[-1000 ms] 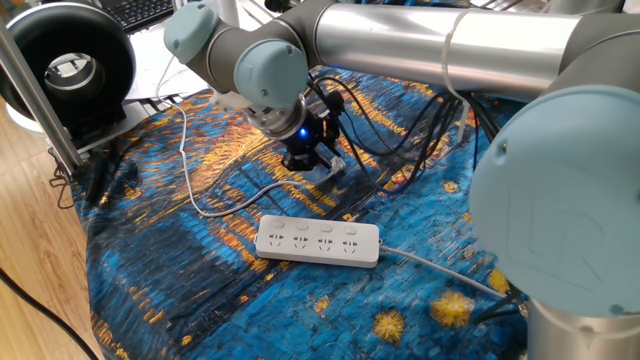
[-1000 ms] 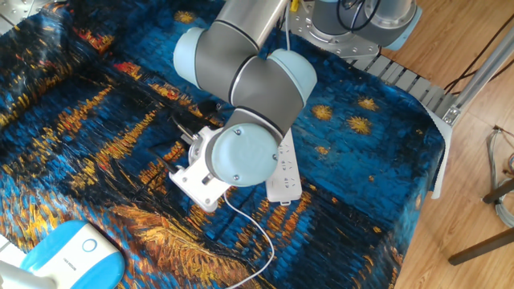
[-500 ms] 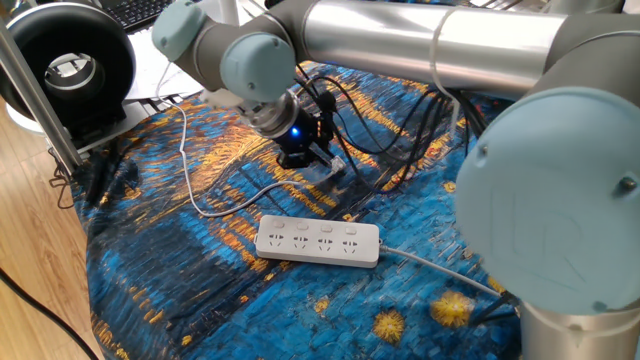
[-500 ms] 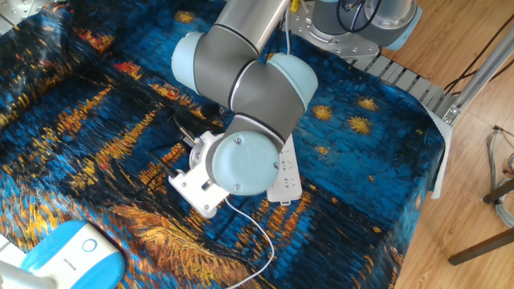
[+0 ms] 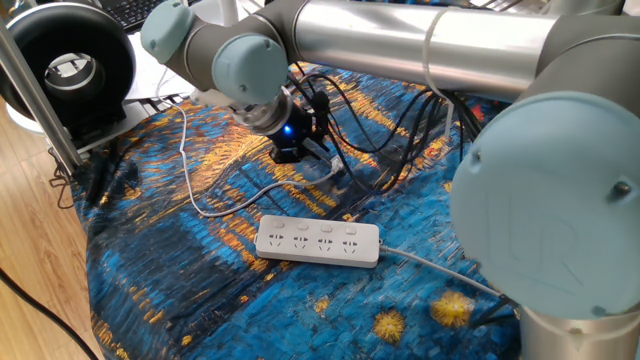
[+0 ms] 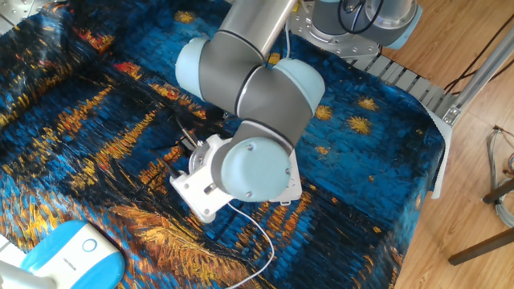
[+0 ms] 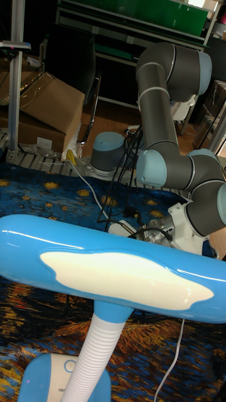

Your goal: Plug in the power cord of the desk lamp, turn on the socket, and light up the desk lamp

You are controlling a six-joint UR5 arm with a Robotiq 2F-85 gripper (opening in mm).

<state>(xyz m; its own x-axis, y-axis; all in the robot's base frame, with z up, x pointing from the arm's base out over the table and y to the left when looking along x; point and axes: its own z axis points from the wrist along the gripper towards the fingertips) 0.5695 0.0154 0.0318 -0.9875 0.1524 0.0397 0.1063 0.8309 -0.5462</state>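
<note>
Starry-night patterned cloth (image 5: 180,280) covers table. Power cord (image 5: 205,208): thin white line, runs from far left down cloth, curves right toward gripper (image 5: 300,152); plug end visible on cloth just right of gripper fingers, not held. Socket (image 5: 318,241) lies nearer camera than gripper, just right of it, long axis left-right, outlets facing up, all four empty. Gripper low over cloth, finger state cannot be made out. Desk lamp (image 7: 110,276) fills near foreground of tall fixed view.
</note>
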